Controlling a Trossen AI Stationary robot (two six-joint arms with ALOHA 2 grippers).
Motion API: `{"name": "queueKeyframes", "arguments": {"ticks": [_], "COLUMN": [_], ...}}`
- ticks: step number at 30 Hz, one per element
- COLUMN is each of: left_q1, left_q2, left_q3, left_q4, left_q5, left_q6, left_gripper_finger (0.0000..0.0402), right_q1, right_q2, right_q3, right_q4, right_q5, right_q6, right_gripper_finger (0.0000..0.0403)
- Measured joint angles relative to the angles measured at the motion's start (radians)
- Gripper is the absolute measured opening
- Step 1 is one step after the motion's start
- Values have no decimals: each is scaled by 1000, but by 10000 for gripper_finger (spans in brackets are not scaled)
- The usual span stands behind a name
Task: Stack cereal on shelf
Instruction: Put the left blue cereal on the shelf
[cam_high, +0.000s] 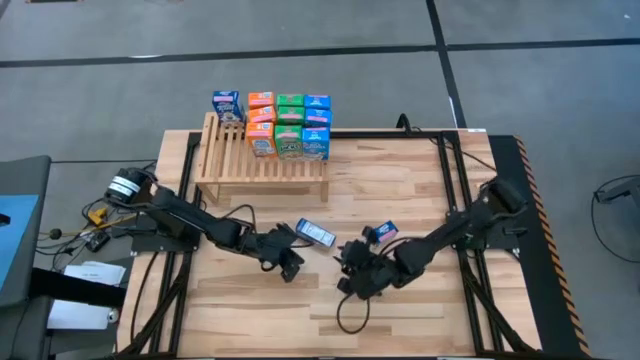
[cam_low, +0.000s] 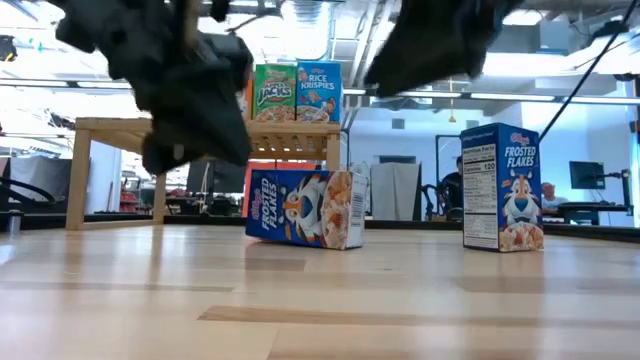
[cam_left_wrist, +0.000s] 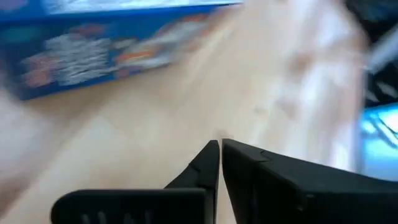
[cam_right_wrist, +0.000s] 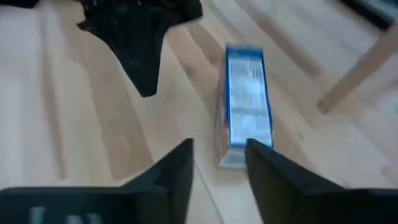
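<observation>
cereal boxes (cam_high: 285, 125) (blue, green and orange) stand in rows on the shelf (cam_high: 262, 160) at twelve o'clock of the table (cam_high: 420, 190). one blue box (cam_high: 315, 233) lies flat near the table's centre; another blue box (cam_high: 381, 232) stands just to its three o'clock. left gripper (cam_high: 291, 262), at seven o'clock of the flat box, has its fingers pressed together and empty. right gripper (cam_high: 352, 268), at five o'clock of the flat box, has its fingers parted, holding nothing.
</observation>
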Motion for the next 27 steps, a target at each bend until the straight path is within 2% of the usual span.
{"name": "queueKeyframes", "arguments": {"ticks": [3,8,11,14,20,23,27], "left_q1": [-6,0,16,29,46,52,56], "left_q2": [-73,-178,-202,-207,-201,-201,-201], "left_q3": [0,2,1,0,0,0,0], "left_q4": [-46,-8,-17,-43,-140,-222,-288], "left_q5": [40,-1,-10,19,-2,-56,-89], "left_q6": [65,299,377,406,413,398,358], "left_gripper_finger": [33,106,162,225,339,370,382], "right_q1": [-6,-42,-84,-115,-161,-190,-231], "right_q2": [-66,-88,-50,-2,61,81,87], "right_q3": [0,0,0,4,51,56,53], "right_q4": [-14,-11,52,112,101,84,65], "right_q5": [-9,-3,-103,-193,-179,-181,-251], "right_q6": [-70,-160,-200,-254,-326,-353,-334], "right_gripper_finger": [209,256,267,275,291,296,298]}}
